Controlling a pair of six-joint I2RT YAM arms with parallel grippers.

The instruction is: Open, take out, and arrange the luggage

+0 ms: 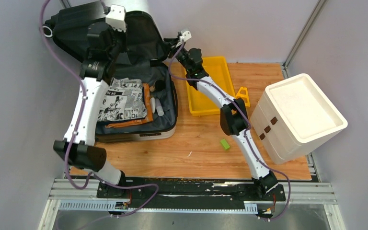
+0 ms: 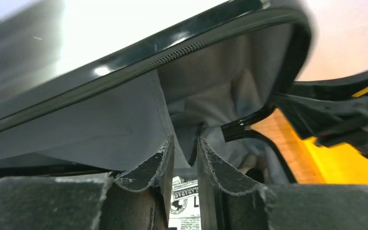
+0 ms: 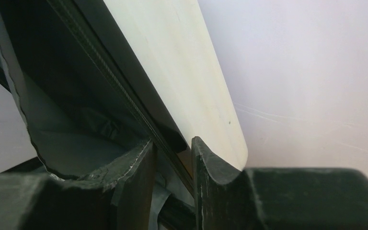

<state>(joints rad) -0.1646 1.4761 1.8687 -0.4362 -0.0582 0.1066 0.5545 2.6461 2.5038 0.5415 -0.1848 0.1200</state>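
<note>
Near desk: open between the arms, save a green block.
Right: white foam box blocks.
Middle: yellow tray just beside the luggage.
Luggage interior: left arm and raised lid overhang it.

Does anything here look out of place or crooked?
The white foam box sits turned askew at the table's right edge. A small green block lies loose, away from the yellow tray.

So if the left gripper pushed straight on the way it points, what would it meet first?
Most likely the grey lining of the raised suitcase lid, right ahead of the left gripper; depth is unclear.
</note>
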